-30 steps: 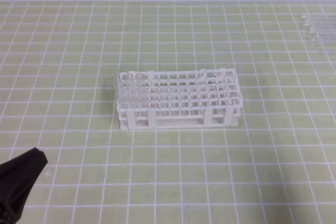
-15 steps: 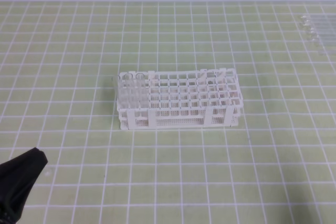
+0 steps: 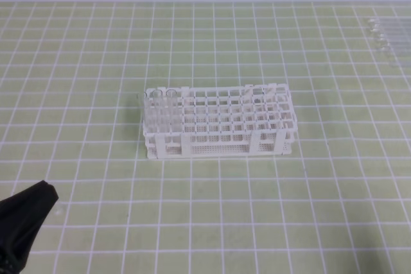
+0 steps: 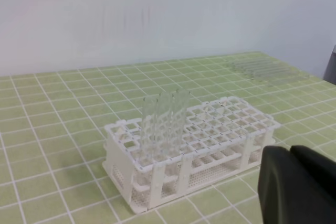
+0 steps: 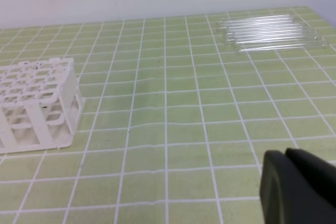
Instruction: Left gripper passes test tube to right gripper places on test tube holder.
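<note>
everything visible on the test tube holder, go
The test tube holder is a white plastic rectangular rack, a tiered lattice of small square holes, standing flat mid-mat on the green gridded cloth. Three clear tubes stand upright in its left end; the other holes look empty. Neither gripper touches it.

You see the white lattice test tube holder standing upright mid-table, with a few clear tubes standing in its left-end holes. You cannot pick out the single test tube among the look-alike clear tubes lying far right
</note>
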Robot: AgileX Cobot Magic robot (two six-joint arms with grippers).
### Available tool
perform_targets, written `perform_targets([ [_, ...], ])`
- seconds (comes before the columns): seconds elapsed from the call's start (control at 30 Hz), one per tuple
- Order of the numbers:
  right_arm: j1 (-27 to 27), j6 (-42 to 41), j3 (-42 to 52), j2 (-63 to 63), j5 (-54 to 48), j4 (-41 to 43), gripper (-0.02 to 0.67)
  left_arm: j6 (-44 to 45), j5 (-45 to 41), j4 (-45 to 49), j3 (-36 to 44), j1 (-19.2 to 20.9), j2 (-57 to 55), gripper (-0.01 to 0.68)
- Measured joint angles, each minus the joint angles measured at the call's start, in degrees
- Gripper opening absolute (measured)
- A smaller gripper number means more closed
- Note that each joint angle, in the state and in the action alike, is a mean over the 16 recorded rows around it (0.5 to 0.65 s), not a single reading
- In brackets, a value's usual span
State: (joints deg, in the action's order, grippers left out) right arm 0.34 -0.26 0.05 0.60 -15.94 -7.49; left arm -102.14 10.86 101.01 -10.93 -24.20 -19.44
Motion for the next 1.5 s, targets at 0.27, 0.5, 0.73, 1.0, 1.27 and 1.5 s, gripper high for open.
perform_targets([
  [0.27,0.0,0.3,0.0,0.0,0.0,-0.1,-0.017,0.0,0.0,0.0,0.0,0.0,0.0,-0.001],
  [0.5,0.0,0.3,0.0,0.0,0.0,-0.5,-0.017,0.0,0.0,0.3,0.0,0.0,-0.1,-0.001],
  [0.73,0.0,0.3,0.0,0.0,0.0,-1.0,-0.017,0.1,-0.3,0.3,0.0,0.0,0.0,-0.001],
  [1.0,0.0,0.3,0.0,0.0,0.0,-1.3,-0.017,0.1,-2.5,0.1,0.0,0.0,0.0,-0.001],
  [1.27,0.0,0.3,0.0,0.0,0.0,-1.3,-0.017,-3.9,-7.8,0.1,0.0,0.0,0.1,-0.001],
  [1.5,0.0,0.3,0.0,0.0,0.0,-1.3,-0.017,-9.7,-12.3,0.0,0.0,1.0,0.2,-0.001],
])
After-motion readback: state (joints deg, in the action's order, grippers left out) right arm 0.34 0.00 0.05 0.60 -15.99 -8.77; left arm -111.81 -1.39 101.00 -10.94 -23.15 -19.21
